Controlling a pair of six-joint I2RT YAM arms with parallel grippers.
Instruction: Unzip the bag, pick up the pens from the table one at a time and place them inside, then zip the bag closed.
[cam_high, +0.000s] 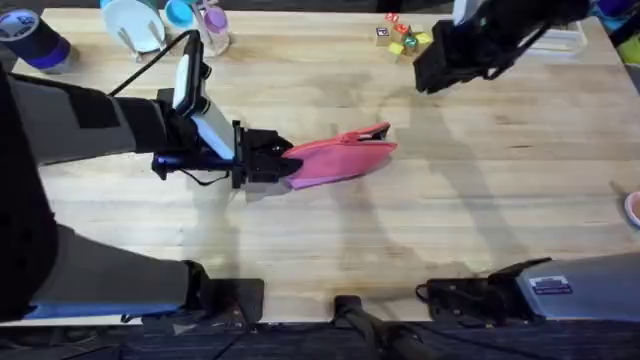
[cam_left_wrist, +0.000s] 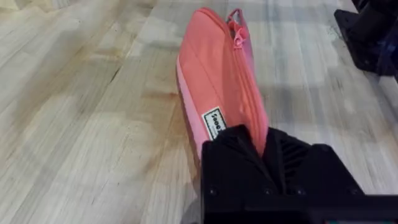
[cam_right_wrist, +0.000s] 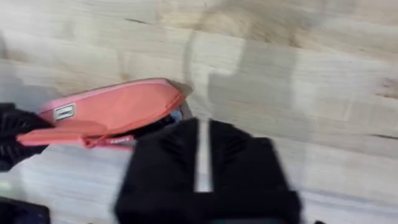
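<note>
From overhead, my left gripper (cam_high: 275, 160) is clamping the near end of the pink pouch (cam_high: 340, 157) lying mid-table (cam_high: 480, 220), while my right gripper (cam_high: 432, 72) is hovering well apart. In the left wrist view, my fingers (cam_left_wrist: 236, 155) are pinching the pouch (cam_left_wrist: 217, 81), zipper partly open. In the right wrist view, my fingers (cam_right_wrist: 168, 162) are sitting nearly together off to the side of the pouch (cam_right_wrist: 115, 109)

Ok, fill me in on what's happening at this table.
The left gripper is shut on one tapered end of the pink bag, which lies on the wooden table. The bag's zipper looks partly open. The right gripper hangs above the table off the bag's far end, its fingers close together and holding nothing.
</note>
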